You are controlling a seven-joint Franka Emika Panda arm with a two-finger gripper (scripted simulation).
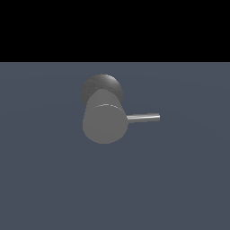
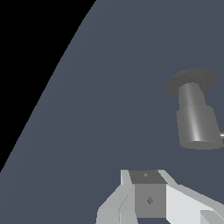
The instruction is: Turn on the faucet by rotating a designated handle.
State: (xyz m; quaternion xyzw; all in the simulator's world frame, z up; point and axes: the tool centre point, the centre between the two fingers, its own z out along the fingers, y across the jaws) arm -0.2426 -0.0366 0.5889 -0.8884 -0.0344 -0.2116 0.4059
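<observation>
The faucet (image 1: 104, 123) stands on the surface (image 1: 179, 188), its handle (image 1: 143, 118) jutting sideways, the hand (image 2: 148, 199) apart from it, its opening impossible to tell.

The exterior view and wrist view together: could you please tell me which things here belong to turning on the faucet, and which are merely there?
Belongs to the job:
- faucet, thick grey cylinder on a darker round base
- handle, thin rod jutting toward the exterior view's right
- gripper, only partly visible, apart from the faucet

Just there:
- plain blue-grey floor; nothing else visible
</observation>
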